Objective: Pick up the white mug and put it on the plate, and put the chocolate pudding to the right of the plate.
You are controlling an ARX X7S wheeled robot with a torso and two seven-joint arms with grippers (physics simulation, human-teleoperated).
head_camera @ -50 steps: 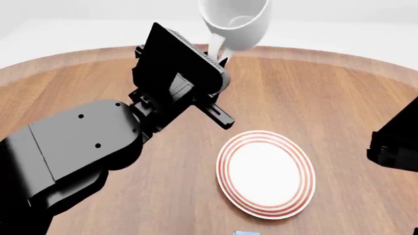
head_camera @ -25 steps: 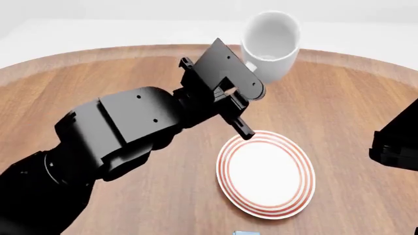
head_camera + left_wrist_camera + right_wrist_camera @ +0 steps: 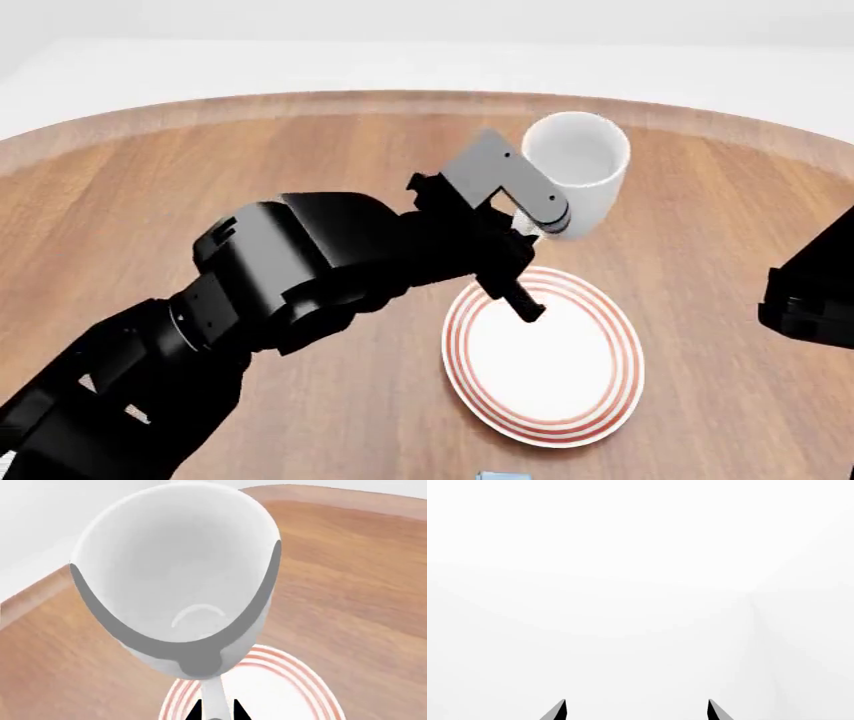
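The white mug (image 3: 581, 170) hangs in the air by its handle, just beyond the far rim of the plate (image 3: 545, 355), a round white plate with red rings on the wooden table. My left gripper (image 3: 531, 222) is shut on the mug's handle. In the left wrist view the mug (image 3: 177, 575) fills the frame, mouth toward the camera, with the plate (image 3: 280, 690) below it and the left gripper (image 3: 215, 714) clamped on the handle. My right gripper (image 3: 636, 710) is open and faces blank white. A light blue corner, maybe the chocolate pudding (image 3: 505, 476), peeks in at the bottom edge.
The round wooden table (image 3: 200, 190) has a raised rim at the far side. My left arm (image 3: 294, 280) reaches across the middle of the table. Part of my right arm (image 3: 811, 300) shows at the right edge.
My left gripper has carried the mug to the right and down, from high over the far table edge to just above the plate's far rim. The right arm has not moved.
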